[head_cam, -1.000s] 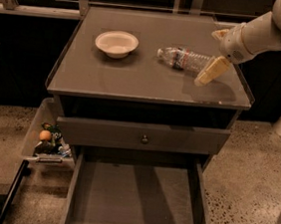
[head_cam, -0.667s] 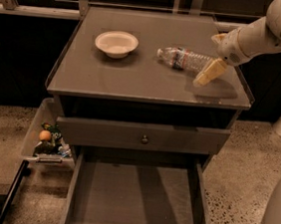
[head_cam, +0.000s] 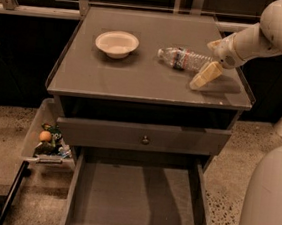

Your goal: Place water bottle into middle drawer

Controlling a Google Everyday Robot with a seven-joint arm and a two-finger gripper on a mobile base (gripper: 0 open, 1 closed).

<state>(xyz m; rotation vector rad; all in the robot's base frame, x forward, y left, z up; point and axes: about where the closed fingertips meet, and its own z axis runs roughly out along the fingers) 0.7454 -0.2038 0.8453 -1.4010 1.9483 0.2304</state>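
The middle drawer (head_cam: 136, 204) is sitting nearest, pulled wide open under the cabinet. The bottom edge of the view is cutting off its near end. Its flat grey floor is lying bare between two thin side walls, giving lots of open room.

Just above it, one more drawer (head_cam: 103, 133) with a small round knob (head_cam: 145, 140) is sticking out only a little. To the left, one clear bin (head_cam: 35, 123) is holding toys (head_cam: 47, 140). They are bunched up and hard to count.

At the bottom right, a big white robot part (head_cam: 272, 199) is being cut off by the edges.

On the worktop (head_cam: 134, 81), a bare strip is running along the near edge. One water bottle (head_cam: 182, 58) is lying on its side near the right edge, its cap pointing left.

The gripper (head_cam: 202, 64) is hanging at the bottle's bottom end, by the right edge. Its jaws are spread apart, one on the near side of the bottle and one on the far side. I cannot tell if they are touching it. The arm (head_cam: 262, 37) is reaching in over the far right corner.

One cream bowl (head_cam: 117, 43) is sitting far back on the left, well apart from the bottle.
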